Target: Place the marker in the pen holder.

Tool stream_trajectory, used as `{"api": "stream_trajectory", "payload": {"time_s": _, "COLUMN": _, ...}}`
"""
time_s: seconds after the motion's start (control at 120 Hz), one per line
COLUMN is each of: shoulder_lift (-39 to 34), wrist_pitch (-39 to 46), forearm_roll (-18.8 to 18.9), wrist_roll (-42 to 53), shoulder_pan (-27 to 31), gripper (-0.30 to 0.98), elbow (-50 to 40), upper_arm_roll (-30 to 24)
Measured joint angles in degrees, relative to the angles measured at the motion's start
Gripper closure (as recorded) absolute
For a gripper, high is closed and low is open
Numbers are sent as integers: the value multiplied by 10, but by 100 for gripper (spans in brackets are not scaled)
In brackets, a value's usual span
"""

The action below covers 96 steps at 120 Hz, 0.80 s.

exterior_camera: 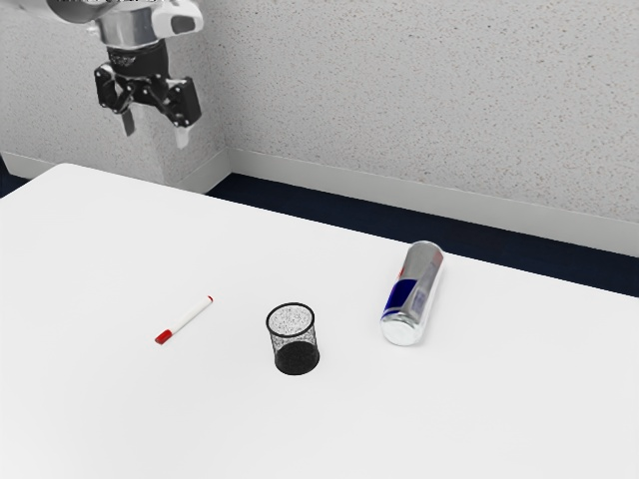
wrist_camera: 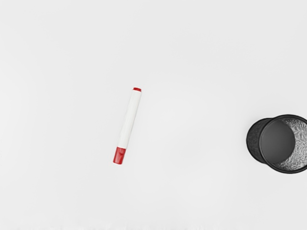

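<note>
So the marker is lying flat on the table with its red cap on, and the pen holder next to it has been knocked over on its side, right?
Not quite: the pen holder isn't knocked over. The exterior view shows it standing upright, its open rim facing up. The rest is right: the marker lies flat on the table with its red cap on.
</note>
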Motion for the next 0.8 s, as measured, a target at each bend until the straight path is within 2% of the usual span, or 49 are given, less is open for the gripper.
{"api": "stream_trajectory", "payload": {"time_s": 0.217, "shoulder_lift": -17, "wrist_pitch": -4, "forearm_roll": 15, "wrist_roll": -49, "shoulder_pan": 12, "gripper": 0, "elbow": -25, "upper_arm_roll": -8}}
{"api": "stream_trajectory", "payload": {"time_s": 0.35, "shoulder_lift": -48, "wrist_pitch": 1, "forearm_roll": 17, "wrist_roll": -72, "shoulder_pan": 43, "gripper": 0, "elbow": -142, "upper_arm_roll": -5}}
{"api": "stream_trajectory", "payload": {"time_s": 0.517, "shoulder_lift": -68, "wrist_pitch": 45, "forearm_roll": -12, "wrist_roll": -89, "shoulder_pan": 101, "gripper": 0, "elbow": -318, "upper_arm_roll": -4}}
{"api": "stream_trajectory", "payload": {"time_s": 0.633, "shoulder_lift": -35, "wrist_pitch": 92, "forearm_roll": -22, "wrist_roll": -87, "shoulder_pan": 108, "gripper": 0, "elbow": -355, "upper_arm_roll": -9}}
{"api": "stream_trajectory", "payload": {"time_s": 0.8, "shoulder_lift": 107, "wrist_pitch": 158, "forearm_roll": -26, "wrist_roll": -57, "shoulder_pan": 112, "gripper": 0, "elbow": -303, "upper_arm_roll": -9}}
